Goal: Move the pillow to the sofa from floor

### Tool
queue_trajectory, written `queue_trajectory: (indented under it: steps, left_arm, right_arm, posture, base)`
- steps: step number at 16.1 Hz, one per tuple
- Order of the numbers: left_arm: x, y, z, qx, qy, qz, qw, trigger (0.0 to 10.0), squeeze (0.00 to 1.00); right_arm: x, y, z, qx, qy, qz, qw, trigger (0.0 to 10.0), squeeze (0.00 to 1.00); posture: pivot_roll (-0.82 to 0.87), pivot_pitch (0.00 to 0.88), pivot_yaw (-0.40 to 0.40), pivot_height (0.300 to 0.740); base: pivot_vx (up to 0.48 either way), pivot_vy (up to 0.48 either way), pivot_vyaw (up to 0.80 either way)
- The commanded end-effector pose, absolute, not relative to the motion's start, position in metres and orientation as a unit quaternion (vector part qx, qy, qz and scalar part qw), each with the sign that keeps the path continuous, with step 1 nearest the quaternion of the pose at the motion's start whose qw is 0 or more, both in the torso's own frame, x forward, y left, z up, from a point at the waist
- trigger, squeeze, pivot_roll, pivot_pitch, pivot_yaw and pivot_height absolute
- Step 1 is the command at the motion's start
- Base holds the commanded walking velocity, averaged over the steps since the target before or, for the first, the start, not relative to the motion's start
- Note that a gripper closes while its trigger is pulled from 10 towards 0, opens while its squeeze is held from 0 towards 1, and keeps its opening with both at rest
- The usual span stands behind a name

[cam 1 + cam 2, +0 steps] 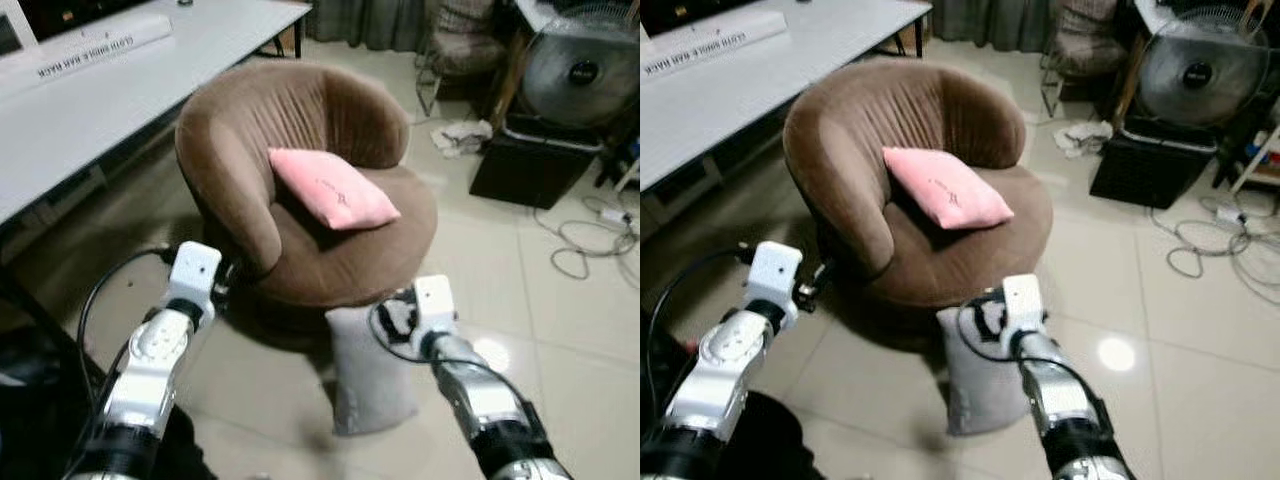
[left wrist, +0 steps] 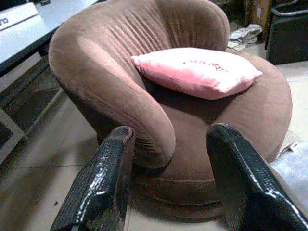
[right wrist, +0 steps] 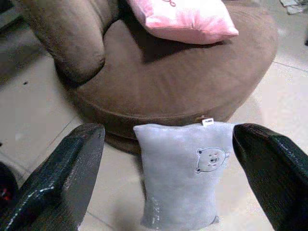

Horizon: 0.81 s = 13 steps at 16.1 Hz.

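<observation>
Grey plush, with a small bear face stitched on it, the floor pillow [image 3: 183, 173] stands upright on the pale tiles just ahead of the right gripper [image 3: 168, 183], whose two black fingers [image 3: 62, 178] are spread wide to either side of it without touching. The pillow's top edge leans against the base of the round brown sofa chair [image 1: 330, 250], a small white tag showing where they meet. The left gripper [image 2: 173, 183] hovers with fingers also spread apart, empty, facing the chair's rolled armrest, which rises directly beyond its fingertips. Past both grippers, a pink cushion [image 1: 332, 187] lies tilted on the seat against the backrest, leaving bare seat in front of it and toward the right gripper's side. A white table [image 1: 90, 110] runs close along the chair beyond the left gripper, narrowing the floor there. Beyond the right gripper the tiles lie open, then loose cables [image 1: 590, 240], a black box [image 1: 530, 165] and a fan [image 1: 585, 65] stand further off.
</observation>
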<state>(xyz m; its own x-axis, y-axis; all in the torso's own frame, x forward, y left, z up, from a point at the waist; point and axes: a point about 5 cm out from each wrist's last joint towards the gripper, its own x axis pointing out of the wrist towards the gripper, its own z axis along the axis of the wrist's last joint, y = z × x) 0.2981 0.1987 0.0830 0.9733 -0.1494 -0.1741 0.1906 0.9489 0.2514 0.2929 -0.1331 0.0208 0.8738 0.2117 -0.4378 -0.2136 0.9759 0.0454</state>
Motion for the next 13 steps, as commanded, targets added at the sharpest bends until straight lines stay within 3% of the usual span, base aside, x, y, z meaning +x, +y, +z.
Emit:
queue_trajectory:
  steps: [1, 2, 7, 13]
  left_arm:
    - [0.298, 0.193, 0.082, 0.135, 0.075, -0.092, 0.984, 10.0, 0.0]
    - [0.297, 0.193, 0.082, 0.133, 0.076, -0.091, 0.984, 10.0, 0.0]
    - [0.299, 0.187, 0.082, 0.084, 0.08, -0.11, 0.987, 10.0, 0.0]
    - [0.314, 0.175, 0.108, 0.09, 0.036, -0.15, 0.984, 10.0, 0.0]
  right_arm:
    - [0.296, -0.142, 0.024, -0.01, 0.222, 0.1, 0.97, 10.0, 0.0]
    - [0.296, -0.143, 0.023, -0.011, 0.223, 0.099, 0.97, 10.0, 0.0]
    - [0.296, -0.144, 0.026, 0.01, 0.21, 0.089, 0.974, 10.0, 0.0]
    - [0.306, -0.147, 0.041, 0.028, 0.174, 0.069, 0.982, 10.0, 0.0]
  posture:
    - [0.13, 0.0, 0.008, 0.74]
    - [0.13, 0.0, 0.006, 0.74]
    - [0.13, 0.0, 0.006, 0.74]
    - [0.13, 0.0, 0.009, 0.74]
  base:
    - [0.0, -0.48, 0.0]
    - [0.0, -0.48, 0.0]
    - [0.0, 0.0, 0.0]
    - [0.0, 0.0, 0.0]
